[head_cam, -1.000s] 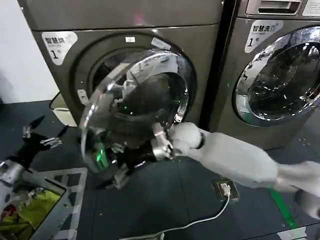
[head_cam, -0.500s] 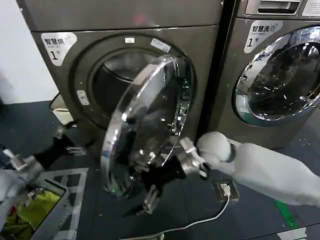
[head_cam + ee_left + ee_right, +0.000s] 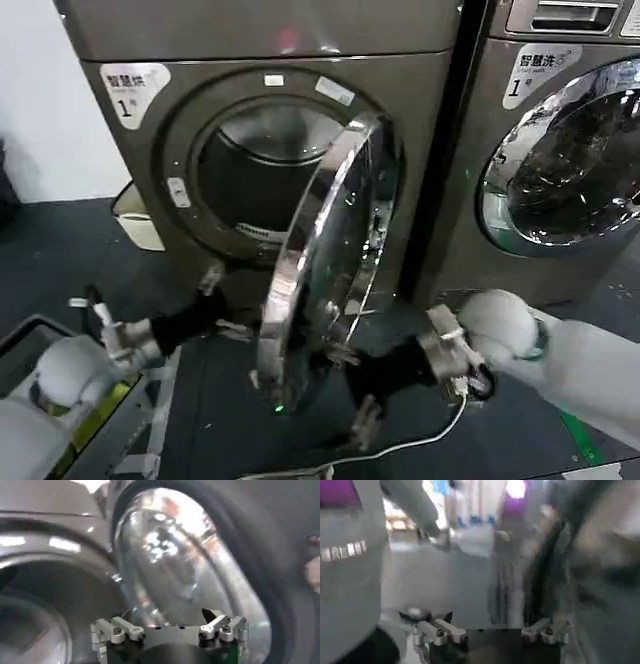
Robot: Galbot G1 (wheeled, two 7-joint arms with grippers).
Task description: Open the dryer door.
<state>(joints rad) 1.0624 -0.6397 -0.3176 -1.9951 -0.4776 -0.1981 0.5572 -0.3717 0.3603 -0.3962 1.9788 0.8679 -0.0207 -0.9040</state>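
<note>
Door (image 3: 325, 270) has swung wider, nearly edge-on; right gripper (image 3: 345, 385) at its lower rim, fingers apart; left gripper (image 3: 215, 305) spread, idle.

A grey front-loading dryer (image 3: 260, 120) stands at the left of the head view, with a second grey machine with a round glass door (image 3: 560, 150) just beside it on the right. The dryer's round chrome-rimmed glass door (image 3: 325, 265) hangs edge-on from the right side of the open drum mouth, out in front of the machine. The left gripper (image 3: 212, 300) sits low before the drum opening, to the left of the door's lower rim. The right gripper (image 3: 345, 390) lies on the door's other side, below and to its right, seemingly touching the lower rim. A white cable (image 3: 400, 448) trails on the floor beneath the right arm.
</note>
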